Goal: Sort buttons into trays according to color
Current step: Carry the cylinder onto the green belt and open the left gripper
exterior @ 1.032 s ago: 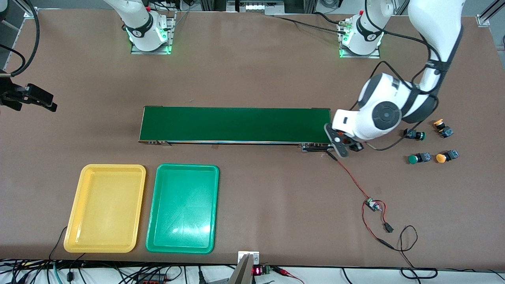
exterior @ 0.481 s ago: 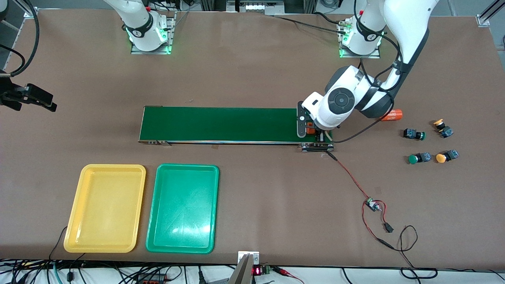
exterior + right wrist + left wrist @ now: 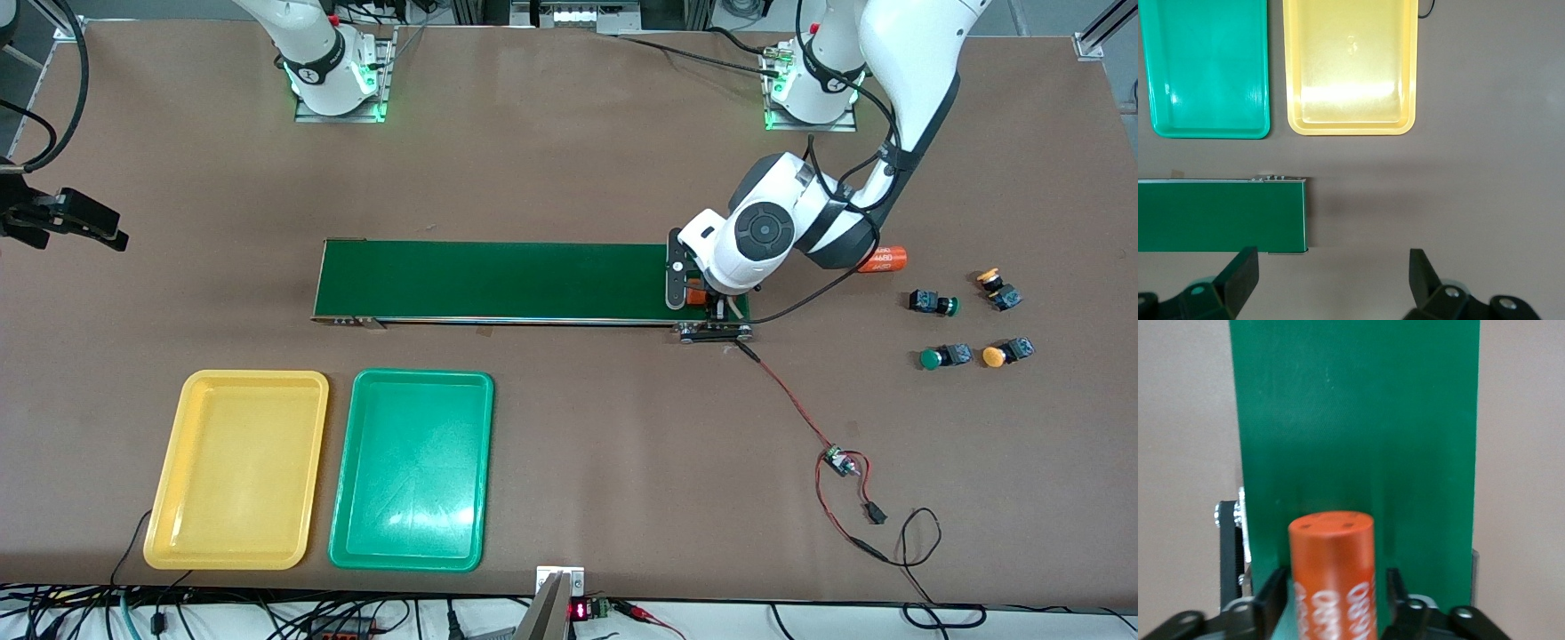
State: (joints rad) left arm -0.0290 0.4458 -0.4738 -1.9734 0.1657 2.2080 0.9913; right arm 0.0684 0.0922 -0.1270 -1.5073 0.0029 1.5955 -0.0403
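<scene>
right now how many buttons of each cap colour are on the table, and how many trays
green-capped buttons: 2
yellow-orange-capped buttons: 2
yellow tray: 1
green tray: 1
total: 6

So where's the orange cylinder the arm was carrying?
The orange cylinder lies on the conveyor belt, at the left arm's end, between the fingers of the left gripper.

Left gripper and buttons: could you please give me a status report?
Left gripper open around orange cylinder on conveyor belt. Right gripper open, waiting over table. Four buttons unsorted on table; yellow tray and green tray bare.
</scene>
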